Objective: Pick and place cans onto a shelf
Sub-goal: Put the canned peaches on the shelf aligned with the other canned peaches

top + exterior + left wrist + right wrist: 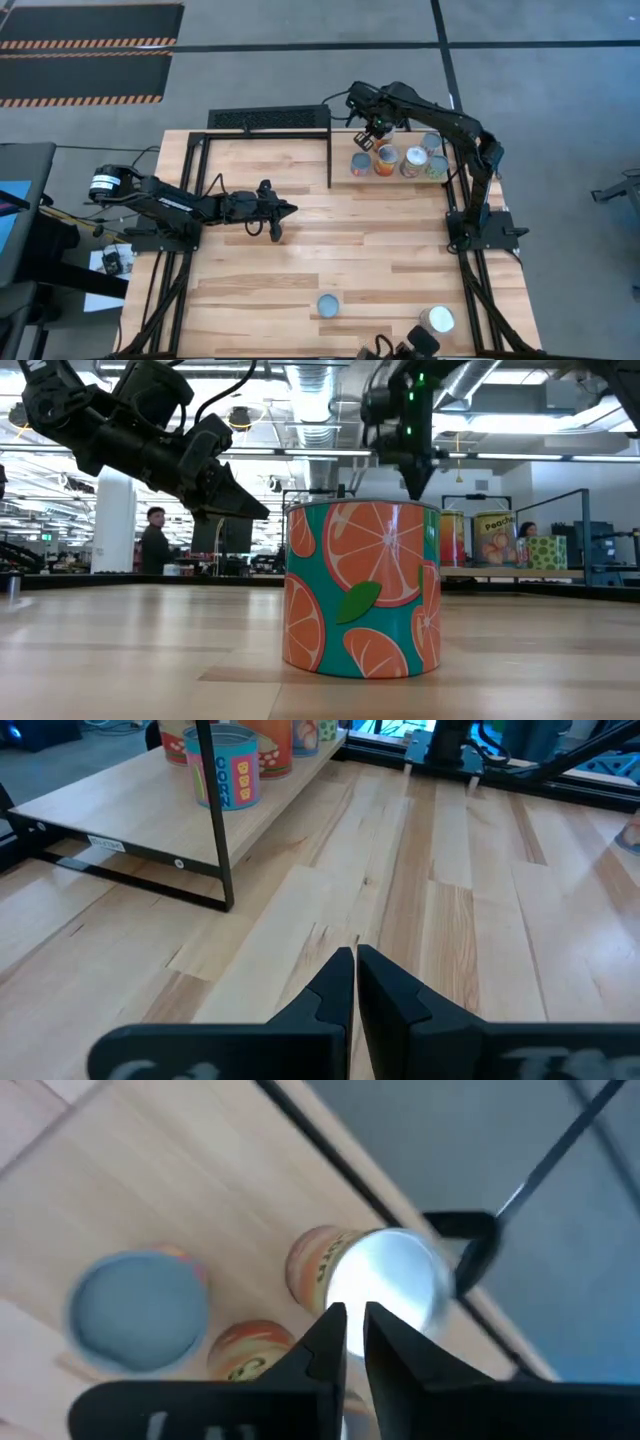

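Several cans stand upright on the low wooden shelf at the table's far right, among them a pale-topped can, an orange can and a silvery-topped can. My right gripper hovers over the shelf, pointing down, shut and empty; in its wrist view a silvery-topped can and a blue-topped can lie below it. Two more cans stand near the front edge: a pale-blue-topped can with an orange-slice label, and a white-topped can. My left gripper is shut and empty over the table's middle.
A black wire rack and the shelf's black frame post stand at the far edge. In the left wrist view the shelf lies ahead with a "coconut" can. Bare wood lies between shelf and front cans. People show in the room behind.
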Available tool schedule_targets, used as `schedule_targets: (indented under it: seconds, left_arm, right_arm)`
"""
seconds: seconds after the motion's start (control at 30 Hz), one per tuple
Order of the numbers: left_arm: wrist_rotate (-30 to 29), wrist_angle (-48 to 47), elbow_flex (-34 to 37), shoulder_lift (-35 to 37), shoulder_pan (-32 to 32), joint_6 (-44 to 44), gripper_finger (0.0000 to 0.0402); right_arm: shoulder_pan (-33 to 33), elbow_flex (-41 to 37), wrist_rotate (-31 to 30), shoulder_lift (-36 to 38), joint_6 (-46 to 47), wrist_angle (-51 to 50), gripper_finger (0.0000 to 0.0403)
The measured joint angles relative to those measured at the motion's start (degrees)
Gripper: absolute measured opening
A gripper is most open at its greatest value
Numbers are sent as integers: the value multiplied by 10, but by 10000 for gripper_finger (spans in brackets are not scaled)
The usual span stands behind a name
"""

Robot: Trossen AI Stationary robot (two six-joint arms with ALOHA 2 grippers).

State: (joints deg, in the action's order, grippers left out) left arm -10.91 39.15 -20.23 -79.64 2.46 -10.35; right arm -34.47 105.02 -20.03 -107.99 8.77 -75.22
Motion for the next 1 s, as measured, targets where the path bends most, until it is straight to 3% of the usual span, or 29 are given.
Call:
schedule_targets:
  seconds: [0.13, 0.27, 0.43, 0.7, 0.8, 1.0]
  left_arm:
    - [1, 53, 24, 0, 0, 0, 6]
    - [2, 148, 71, 0, 1, 0, 6]
    - [30, 207, 95, 0, 12, -3, 6]
    - [46, 209, 95, 0, 13, 1, 6]
    - [46, 209, 95, 0, 13, 1, 6]
    - [45, 208, 95, 0, 13, 2, 6]
  right_arm:
    - [36, 7, -10, 35, -11, 4, 36]
    - [90, -45, -9, 92, -12, 71, 8]
    - [168, -201, 27, 187, -12, 261, 11]
    - [317, -458, 81, 308, 60, 581, 7]
    - [393, -500, 56, 325, 116, 610, 4]
    - [555, -506, -49, 321, 281, 544, 5]
